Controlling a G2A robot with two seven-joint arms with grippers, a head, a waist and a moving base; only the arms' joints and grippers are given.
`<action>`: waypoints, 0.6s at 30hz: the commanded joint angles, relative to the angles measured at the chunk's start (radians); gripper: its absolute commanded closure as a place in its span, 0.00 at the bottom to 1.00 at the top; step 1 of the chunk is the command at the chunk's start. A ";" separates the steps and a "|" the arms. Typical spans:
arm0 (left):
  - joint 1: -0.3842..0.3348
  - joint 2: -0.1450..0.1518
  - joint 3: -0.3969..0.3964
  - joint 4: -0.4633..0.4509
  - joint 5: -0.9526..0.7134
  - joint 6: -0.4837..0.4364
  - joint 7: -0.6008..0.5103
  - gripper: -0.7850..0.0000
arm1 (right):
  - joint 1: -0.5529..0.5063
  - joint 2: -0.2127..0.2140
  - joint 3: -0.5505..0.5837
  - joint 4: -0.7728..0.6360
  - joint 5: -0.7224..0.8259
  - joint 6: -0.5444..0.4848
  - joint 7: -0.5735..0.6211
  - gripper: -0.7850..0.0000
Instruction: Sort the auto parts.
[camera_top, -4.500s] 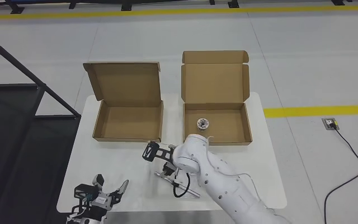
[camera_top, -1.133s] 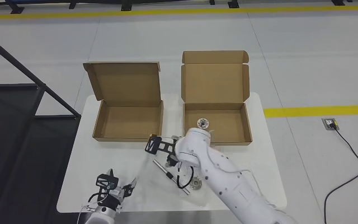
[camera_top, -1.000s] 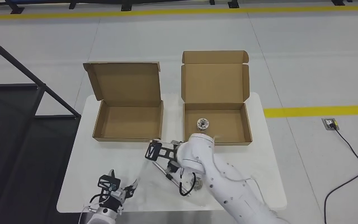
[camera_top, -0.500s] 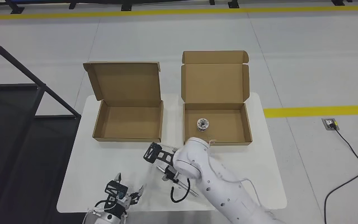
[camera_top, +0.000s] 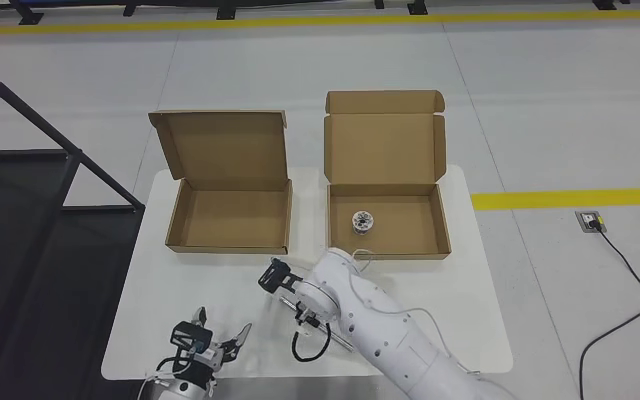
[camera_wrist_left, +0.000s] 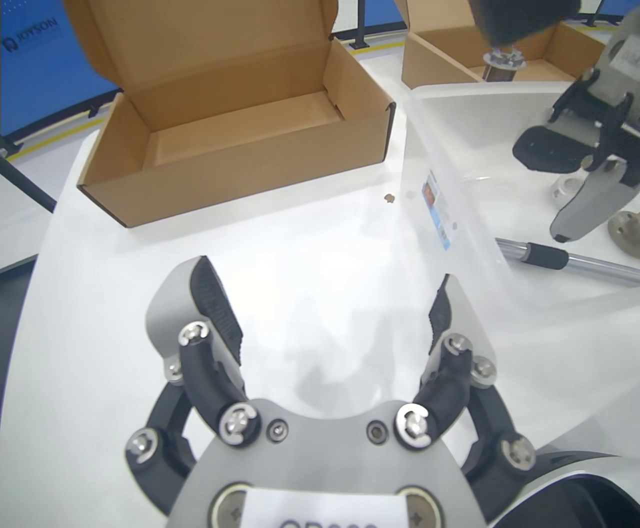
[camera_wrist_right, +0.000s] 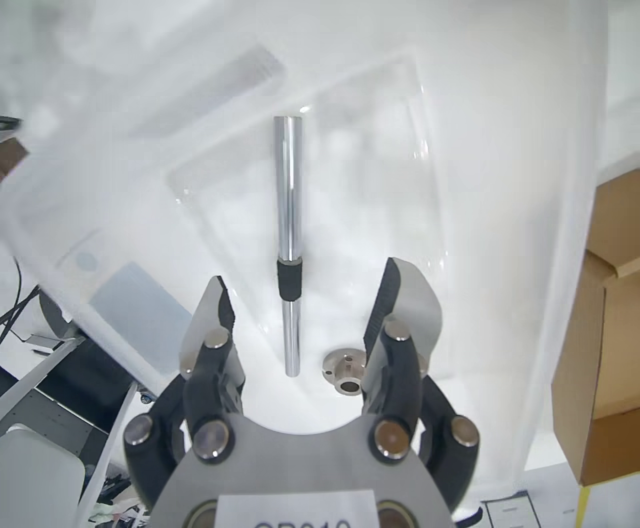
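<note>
A white table (camera_top: 140, 290) is being viewed from above. Two open cardboard boxes are being kept side by side along its far edge, the left box (camera_top: 228, 218) and the right box (camera_top: 405, 225). Nearer the robot, a clear plastic tray (camera_wrist_left: 435, 165) is being used for the unsorted parts.

The right gripper (camera_wrist_right: 306, 272) is being lowered well above the tray floor, its jaws spread wide and gripping nothing, straddling a polished metal rod (camera_wrist_right: 289, 200) at its black band. The left gripper (camera_wrist_left: 322, 272) is being held well above bare table just beside the tray, likewise spread wide and gripping nothing.

A round flanged bushing (camera_wrist_right: 345, 375) is lying on the tray floor just beside the rod, partly covered by one finger of the right gripper. One small round metal part (camera_top: 362, 220) is being kept in the right box.

Several failures are being judged possible from here.
- **Blocked grasp:** the finger nearest the bushing may be set down on it, or the bushing may be shoved as the jaws are being closed, so the grasp is blocked or two parts are dragged together.
- **Rolling rod:** being round and smooth, the rod may be rolled aside by whichever pad is touching it first.
- **Off-balance grip:** if the rod is being gripped away from its balance point, it may be tilted or lost during lifting, or knocked against the tray wall.
- **Sliding tray:** the light tray itself may be pushed across the table.
</note>
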 joint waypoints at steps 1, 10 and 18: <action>0.002 0.000 -0.004 -0.002 -0.003 -0.002 0.001 0.00 | 0.003 -0.005 -0.005 0.020 0.002 0.011 -0.004 0.29; 0.009 0.001 -0.012 -0.009 -0.005 0.002 0.003 0.00 | -0.005 -0.016 -0.016 0.072 -0.010 0.047 -0.023 0.45; 0.019 0.002 -0.024 -0.019 -0.015 0.007 0.008 0.00 | -0.017 -0.024 -0.029 0.092 -0.042 0.070 -0.037 0.51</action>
